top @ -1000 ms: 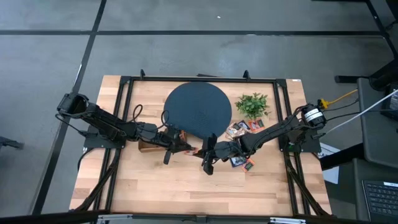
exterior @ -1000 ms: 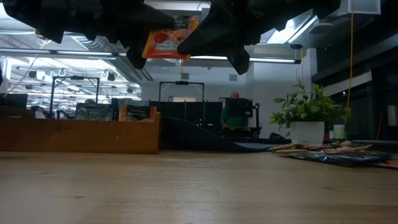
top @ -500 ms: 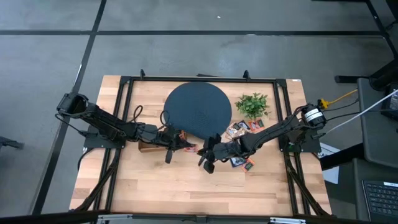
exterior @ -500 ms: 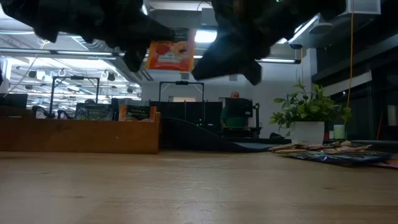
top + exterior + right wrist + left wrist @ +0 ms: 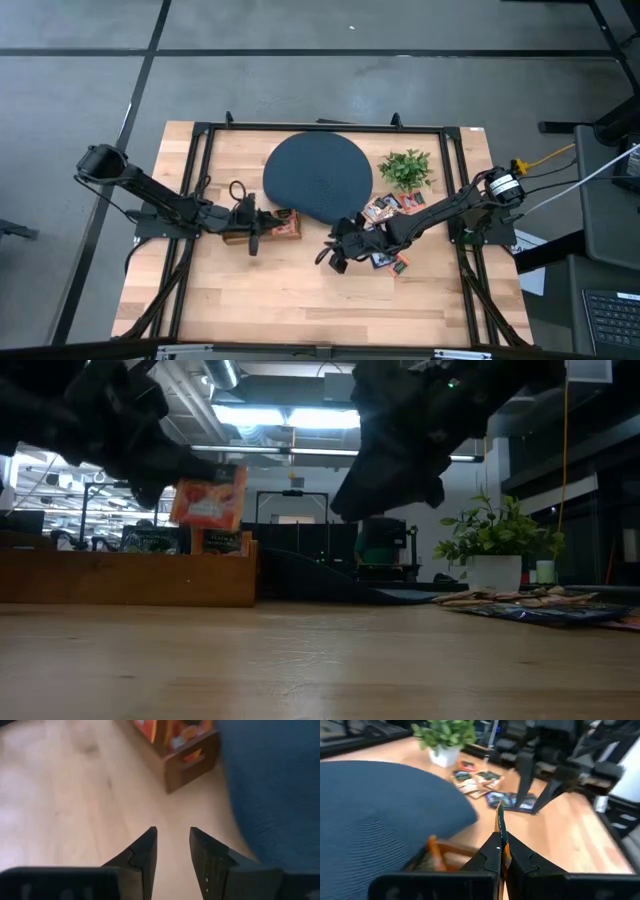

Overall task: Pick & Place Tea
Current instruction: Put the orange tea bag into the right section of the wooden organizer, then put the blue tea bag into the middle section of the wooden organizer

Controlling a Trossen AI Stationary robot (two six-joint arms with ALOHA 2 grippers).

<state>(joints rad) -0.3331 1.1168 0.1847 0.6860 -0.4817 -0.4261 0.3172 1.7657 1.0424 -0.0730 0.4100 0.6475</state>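
Left end effector [image 5: 501, 851]: fingers pinched tight on an orange-red sachet [image 5: 208, 498], held edge-on between the tips, clear above the bench [image 5: 300, 300]. In the high view, poised over the wooden box [image 5: 268, 226], just beside the lower left edge of the round dark disc [image 5: 318, 176]. More sachets standing upright inside the box [image 5: 187, 747].

Right end effector [image 5: 172, 851]: fingers parted by a narrow gap, holding nothing, raised above bare bench near the lower edge of the disc, pointing toward the box.

Loose pile of sachets [image 5: 390, 207] flat on the bench, between the right arm and the small potted plant [image 5: 406, 167], partly under the arm.
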